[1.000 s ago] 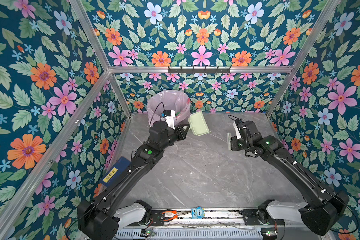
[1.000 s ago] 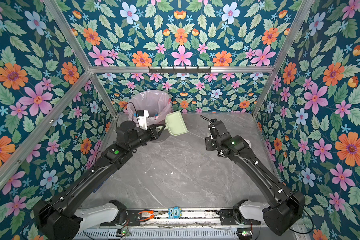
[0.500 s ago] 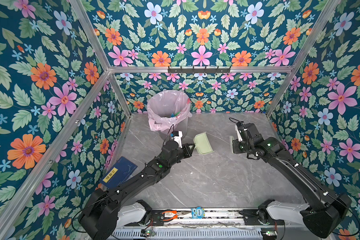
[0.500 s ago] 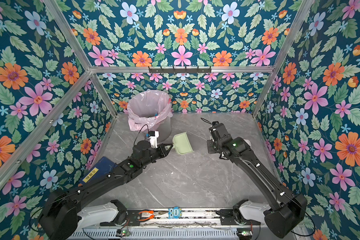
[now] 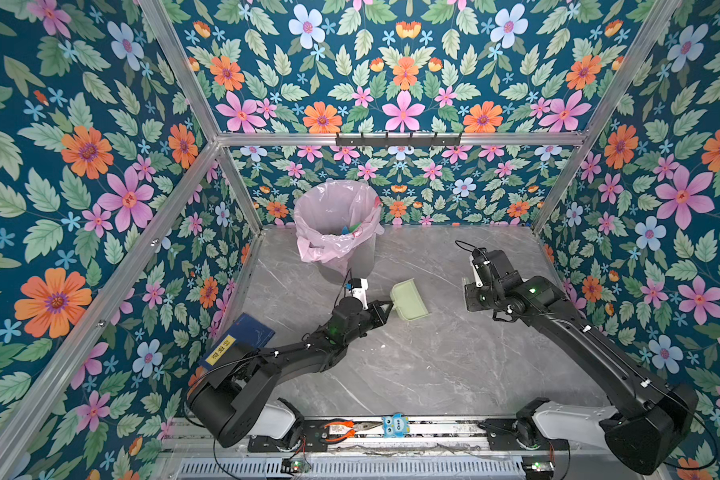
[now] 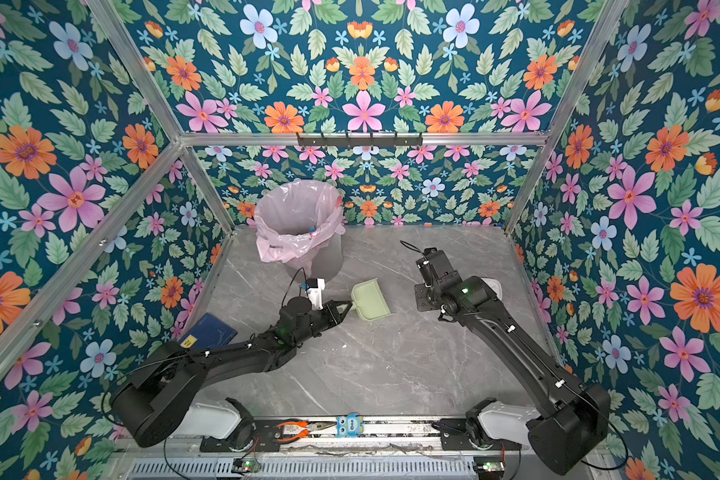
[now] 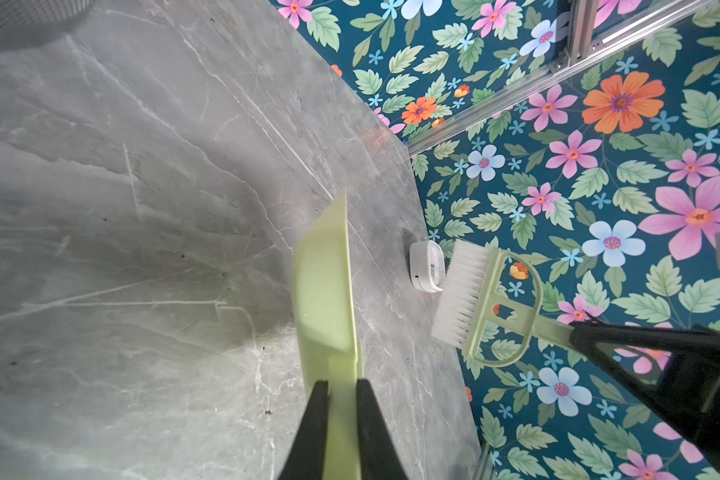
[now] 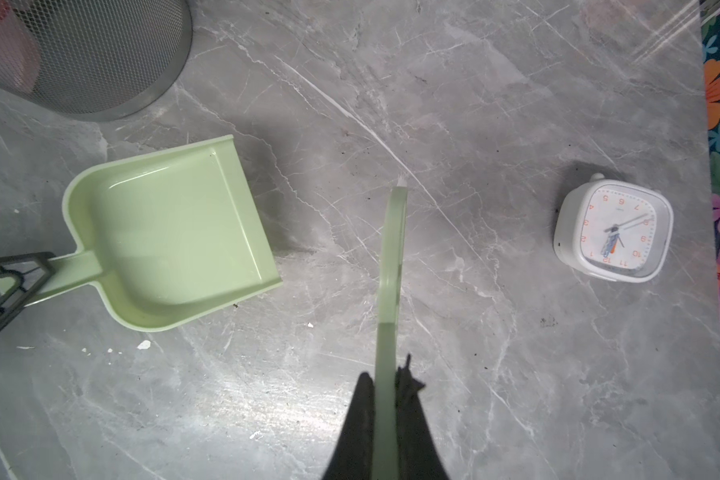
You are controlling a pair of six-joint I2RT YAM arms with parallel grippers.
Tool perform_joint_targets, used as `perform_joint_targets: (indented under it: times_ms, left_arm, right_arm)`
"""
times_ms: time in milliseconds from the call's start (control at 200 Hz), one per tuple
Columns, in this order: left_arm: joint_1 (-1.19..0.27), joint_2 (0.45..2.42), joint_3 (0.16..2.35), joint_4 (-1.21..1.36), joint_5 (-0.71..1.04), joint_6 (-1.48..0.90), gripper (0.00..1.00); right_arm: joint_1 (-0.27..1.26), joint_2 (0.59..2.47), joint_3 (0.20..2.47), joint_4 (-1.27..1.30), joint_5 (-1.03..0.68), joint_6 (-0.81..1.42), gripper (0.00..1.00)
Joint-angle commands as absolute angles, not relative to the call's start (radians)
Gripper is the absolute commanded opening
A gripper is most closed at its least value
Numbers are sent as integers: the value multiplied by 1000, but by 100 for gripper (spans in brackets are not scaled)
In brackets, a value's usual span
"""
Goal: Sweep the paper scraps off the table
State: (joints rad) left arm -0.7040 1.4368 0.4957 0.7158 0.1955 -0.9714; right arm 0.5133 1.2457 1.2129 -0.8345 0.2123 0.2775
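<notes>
My left gripper [image 5: 385, 309] [image 7: 341, 386] is shut on the handle of the pale green dustpan [image 5: 410, 300] [image 8: 175, 237]. The pan is empty and lies level, low over the table [image 5: 433, 365], in front of the bin. I cannot tell whether it touches the surface. My right gripper [image 8: 385, 374] is shut on the handle of the green brush [image 7: 474, 299], held to the right of the pan with its white bristles facing down. A few green and blue paper scraps [image 5: 350, 227] show inside the bin. On the table I see only tiny white flecks [image 8: 144, 344].
The mesh bin with a pink liner [image 5: 337, 220] stands at the back left. A white alarm clock [image 8: 614, 228] lies near the right wall behind the right arm. A blue book [image 5: 242, 338] rests at the left edge. Pliers [image 5: 341, 428] lie on the front rail.
The left arm has carried the dustpan from over the bin's rim down and forward to just above the table. The right arm with the brush has barely moved.
</notes>
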Motion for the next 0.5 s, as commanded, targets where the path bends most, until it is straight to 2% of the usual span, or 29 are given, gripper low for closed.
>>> perform_joint_targets:
  times_ms: [0,440,495]
  left_arm:
    - [-704,1479,487,827,230,-1021,0]
    - [-704,1755,406,1208,269,-1217,0]
    - [-704,1784,400,1248,272,-1235,4]
  right_arm:
    - [523,1254,1205,-840,217,289,0]
    - [585,1289,1183,-820,213,324,0]
    - [587,1291,1181,-818,208,324,0]
